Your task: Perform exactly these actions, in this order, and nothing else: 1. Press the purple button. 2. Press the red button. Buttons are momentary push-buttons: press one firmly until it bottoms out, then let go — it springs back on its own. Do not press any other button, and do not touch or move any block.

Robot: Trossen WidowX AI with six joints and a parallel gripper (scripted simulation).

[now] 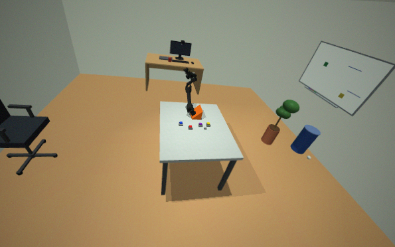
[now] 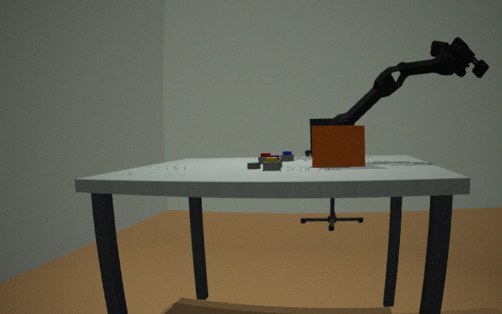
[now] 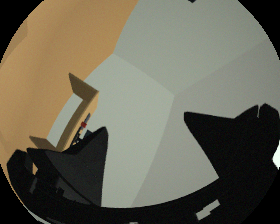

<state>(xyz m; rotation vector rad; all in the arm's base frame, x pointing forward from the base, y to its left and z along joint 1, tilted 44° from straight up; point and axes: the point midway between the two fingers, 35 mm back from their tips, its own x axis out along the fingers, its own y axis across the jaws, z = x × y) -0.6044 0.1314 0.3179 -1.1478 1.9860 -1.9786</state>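
Observation:
The purple button (image 1: pixel 200 124) (image 2: pixel 274 156) sits on a grey base on the white table (image 1: pixel 197 146) (image 2: pixel 267 187); in the exterior view it is mostly hidden behind the yellow button. The red button (image 1: pixel 190 126) (image 2: pixel 265 154) is in front and to the left of it in the top view. Both caps look raised. My gripper (image 3: pixel 146 123) is open, with nothing between its fingers in the wrist view. It is high above the table's far side in the top view, well away from the buttons, and the wrist view shows no button.
A yellow button (image 1: pixel 208 123) (image 2: pixel 272 159) stands close beside the purple one. A blue button (image 1: pixel 180 123) (image 2: pixel 287 153) is at the left in the top view. A small grey block (image 1: pixel 205 128) (image 2: pixel 253 165) lies near the purple button. A large orange block (image 1: pixel 197 113) (image 2: pixel 338 146) stands beside the arm's base.

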